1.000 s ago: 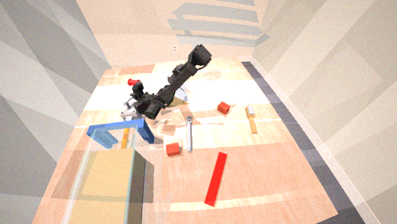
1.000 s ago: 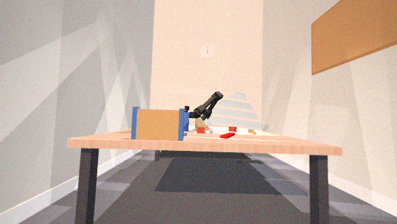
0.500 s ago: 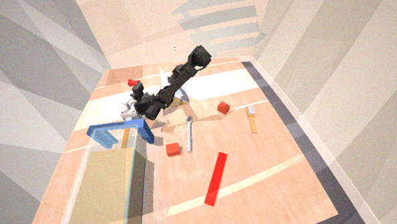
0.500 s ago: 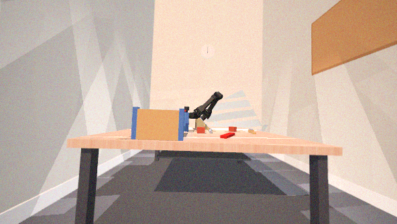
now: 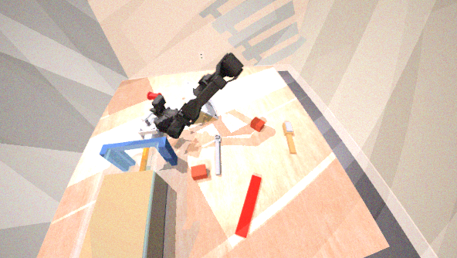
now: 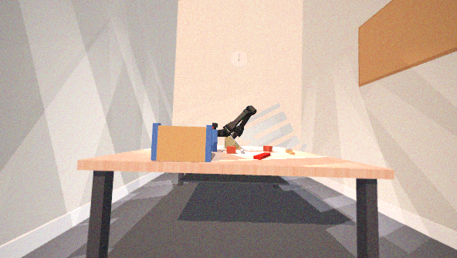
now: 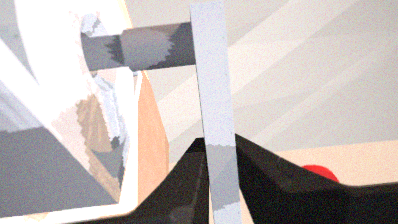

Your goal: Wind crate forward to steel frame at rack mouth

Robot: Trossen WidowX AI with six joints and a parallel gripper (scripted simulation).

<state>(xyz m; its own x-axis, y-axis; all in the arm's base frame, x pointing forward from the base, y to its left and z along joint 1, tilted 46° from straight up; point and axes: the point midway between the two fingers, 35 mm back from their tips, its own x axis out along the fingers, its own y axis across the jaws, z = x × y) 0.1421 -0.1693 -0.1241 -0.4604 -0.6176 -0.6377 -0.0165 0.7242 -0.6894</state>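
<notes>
My gripper (image 7: pixel 216 143) is shut on the flat grey arm of the winch handle (image 7: pixel 214 75). The handle's red knob (image 5: pixel 153 96) (image 7: pixel 320 174) shows beyond the fingers. Its dark key points at the pale winch (image 5: pixel 147 129) (image 7: pixel 50 50); the tip overlaps the round hole in the wrist view, and I cannot tell how deep it sits. The tan crate (image 5: pixel 120 208) (image 6: pixel 181 144) sits flat in the clear-panelled cubby. An orange strap (image 5: pixel 143 159) runs from it toward the winch. A gap shows between the crate's front and the blue frame (image 5: pixel 133 144).
Red blocks (image 5: pixel 199 172) (image 5: pixel 257 124), a grey wrench (image 5: pixel 218 156), a red bar (image 5: pixel 248 205) (image 6: pixel 262 156) and a wooden-handled tool (image 5: pixel 291 143) lie right of the cubby. A tan and grey wedge-like thing (image 6: pixel 231 143) stands near the arm.
</notes>
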